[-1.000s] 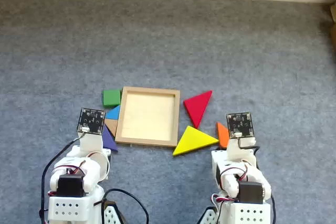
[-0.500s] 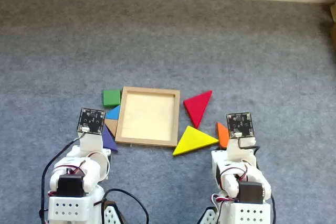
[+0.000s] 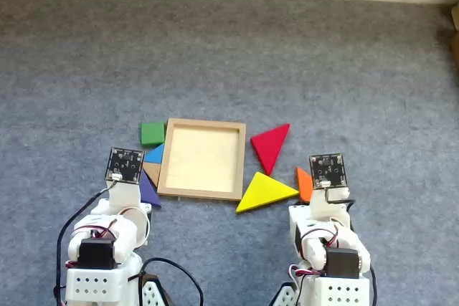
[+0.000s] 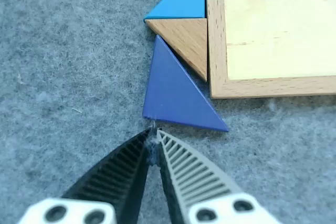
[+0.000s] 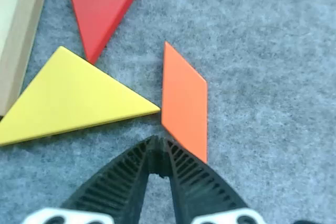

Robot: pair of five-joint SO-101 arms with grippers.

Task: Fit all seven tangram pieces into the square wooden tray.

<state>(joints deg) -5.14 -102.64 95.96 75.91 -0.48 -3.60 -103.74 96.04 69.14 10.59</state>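
Note:
The square wooden tray (image 3: 162,157) lies on the carpet with nothing inside it. Along its left side sit a green square (image 3: 152,133), a light blue triangle (image 3: 155,154), a wooden triangle (image 3: 152,173) and a dark blue triangle (image 3: 148,190). To its right lie a red triangle (image 3: 271,145), a yellow triangle (image 3: 264,191) and an orange parallelogram (image 3: 304,183). My left gripper (image 4: 155,132) is shut, its tips just short of the dark blue triangle (image 4: 176,94). My right gripper (image 5: 157,142) is shut, tips at the orange parallelogram (image 5: 185,100), beside the yellow triangle (image 5: 68,97).
Grey carpet (image 3: 229,55) covers the whole surface, open beyond the tray toward the far side. The two arm bases (image 3: 100,263) (image 3: 331,266) stand at the near edge. A brown object (image 3: 455,23) pokes in at the far right edge.

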